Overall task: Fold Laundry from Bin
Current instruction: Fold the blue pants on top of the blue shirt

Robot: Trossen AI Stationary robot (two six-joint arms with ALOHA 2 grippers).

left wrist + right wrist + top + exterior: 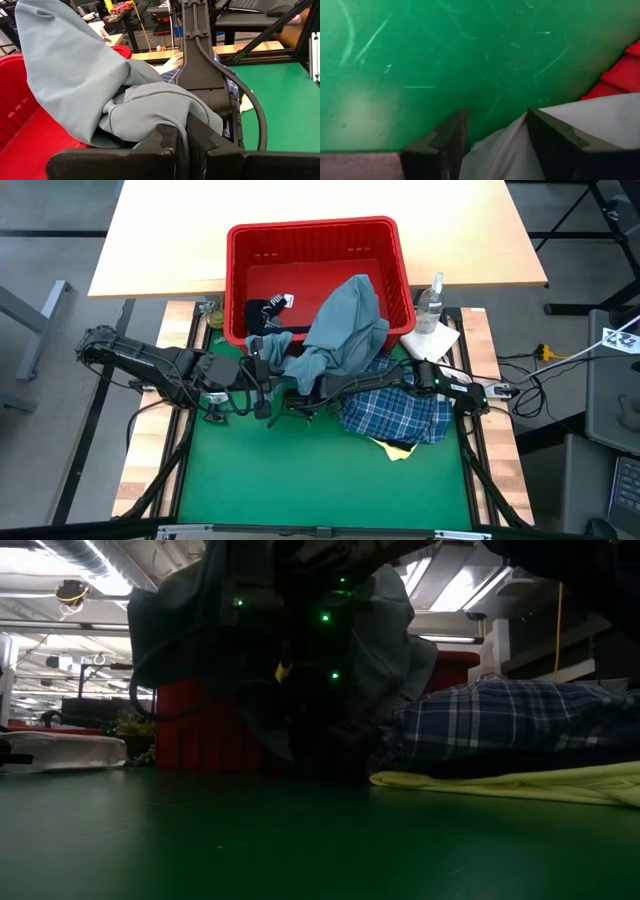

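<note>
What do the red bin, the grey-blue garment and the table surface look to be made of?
The red bin: likely moulded plastic, going by its slotted walls, thick rim and slight sheen. The grey-blue garment: soft matte knit, probably cotton jersey, draping in smooth folds from the bin, pinched by the left gripper. The green mat: smooth, slightly glossy, marked with fine scratches; possibly rubber or vinyl.

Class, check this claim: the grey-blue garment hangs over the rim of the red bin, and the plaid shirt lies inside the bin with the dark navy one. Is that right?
Not quite. The grey-blue garment does hang over the rim of the red bin, but the plaid shirt lies outside it, on the green mat. Only the dark navy one is in the bin. The high view shows this.
</note>
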